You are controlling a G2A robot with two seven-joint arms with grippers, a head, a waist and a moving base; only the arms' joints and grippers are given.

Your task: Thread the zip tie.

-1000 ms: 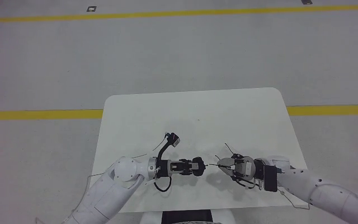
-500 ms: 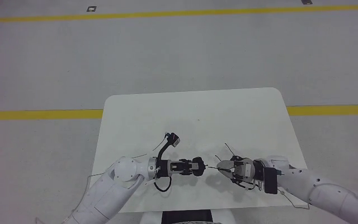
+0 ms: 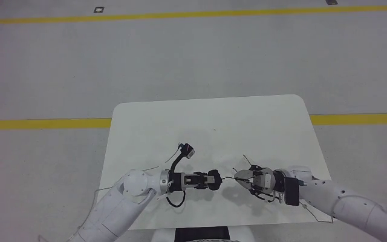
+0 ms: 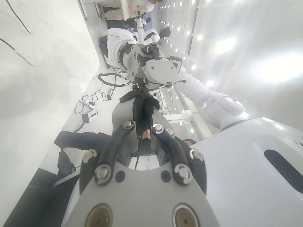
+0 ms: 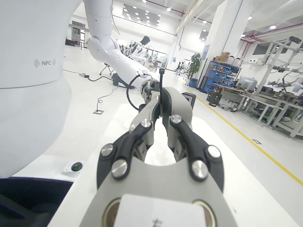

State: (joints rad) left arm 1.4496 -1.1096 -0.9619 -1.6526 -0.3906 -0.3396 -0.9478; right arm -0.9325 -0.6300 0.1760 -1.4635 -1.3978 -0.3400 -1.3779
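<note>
A thin black zip tie (image 3: 227, 178) spans the short gap between my two grippers above the front of the white table (image 3: 242, 121). My left gripper (image 3: 216, 179) comes in from the left, its dark fingers pressed together on one end of the tie (image 4: 142, 95). Facing it from the right, my right gripper (image 3: 237, 176) is shut on the strap. In the right wrist view the strap runs up between the right gripper's (image 5: 161, 98) pads, and the zip tie's (image 5: 161, 76) square head stands above the fingertips. The two grippers are nearly tip to tip.
Spare black zip ties (image 3: 247, 160) lie on the table just beyond the right gripper, seen also as dark straps (image 4: 14, 12) in the left wrist view. A thin pale wire (image 3: 151, 168) trails beside the left arm. The table's far half is bare.
The right gripper has shifted very slightly near the left gripper's tip. The left arm has held still, and both grips are unchanged.
</note>
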